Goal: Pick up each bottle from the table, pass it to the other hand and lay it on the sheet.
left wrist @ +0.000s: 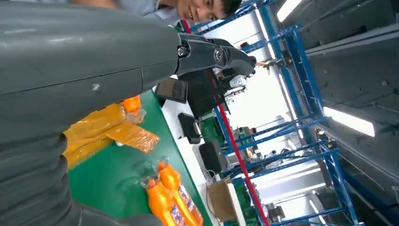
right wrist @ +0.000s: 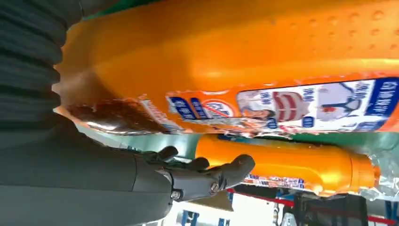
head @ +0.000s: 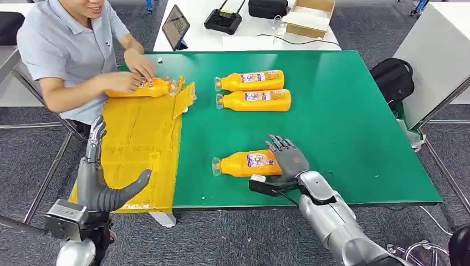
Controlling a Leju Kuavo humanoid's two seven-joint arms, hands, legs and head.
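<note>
Pickup step right now: your right hand (head: 288, 160) is draped over the near bottle (head: 246, 164) on the green table (head: 354, 122), grip not clearly closed, so curl in, then pass to your open left hand (head: 102, 185) by the sheet (head: 138, 144).

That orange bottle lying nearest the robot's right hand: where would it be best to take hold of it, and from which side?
Probably around the wide labelled body of the nearest bottle, coming from the base end on the robot's right, where the right hand already lies at it. The bottle lies on its side on the green table, cap pointing toward the yellow sheet; the neck is narrow, and the body offers the broader hold.
</note>
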